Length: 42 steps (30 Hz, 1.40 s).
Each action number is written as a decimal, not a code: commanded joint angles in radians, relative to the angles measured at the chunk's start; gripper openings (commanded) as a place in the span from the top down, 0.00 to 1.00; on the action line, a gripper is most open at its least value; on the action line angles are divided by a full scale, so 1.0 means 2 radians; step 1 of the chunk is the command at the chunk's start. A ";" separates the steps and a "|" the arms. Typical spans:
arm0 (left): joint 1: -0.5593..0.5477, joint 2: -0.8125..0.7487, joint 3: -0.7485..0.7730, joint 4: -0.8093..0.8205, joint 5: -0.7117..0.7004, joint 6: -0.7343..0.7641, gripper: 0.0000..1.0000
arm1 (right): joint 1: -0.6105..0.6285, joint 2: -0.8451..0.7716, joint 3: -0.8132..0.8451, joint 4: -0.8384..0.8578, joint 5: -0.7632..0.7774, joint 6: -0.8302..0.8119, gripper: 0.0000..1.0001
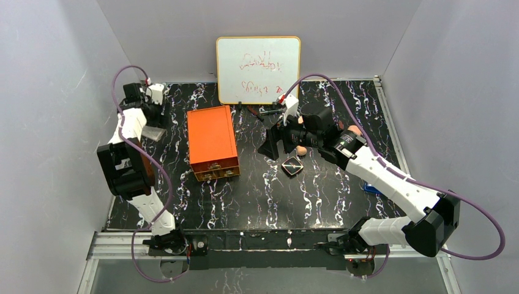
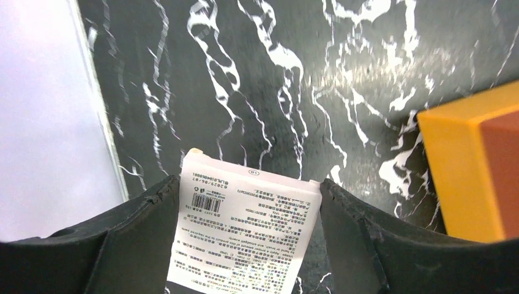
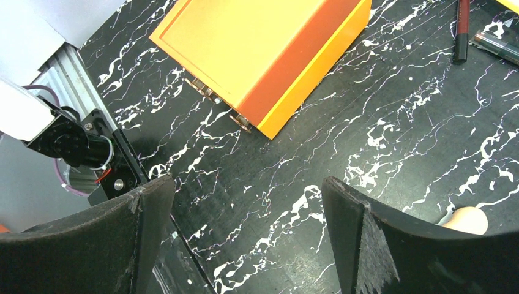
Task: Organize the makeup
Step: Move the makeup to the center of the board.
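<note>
Left end effector (image 2: 248, 187) clamps white labelled packet (image 2: 245, 239), arm stretched far-left; right end effector (image 3: 245, 190) wide, empty.

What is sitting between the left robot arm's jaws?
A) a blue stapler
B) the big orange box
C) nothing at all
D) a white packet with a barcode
D: in the left wrist view a white flat packet with a printed barcode label fills the gap of the left gripper, its edges meeting both jaws.
</note>
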 commanded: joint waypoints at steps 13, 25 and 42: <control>-0.108 -0.098 0.165 -0.082 0.074 -0.086 1.00 | -0.002 0.023 0.002 0.015 -0.017 0.031 0.02; -0.293 -0.016 0.262 -0.076 0.046 -0.106 1.00 | -0.001 -0.060 -0.041 0.010 0.131 0.057 0.02; -0.460 0.147 0.320 -0.069 0.007 -0.098 1.00 | -0.003 -0.177 -0.004 -0.101 0.323 0.068 0.02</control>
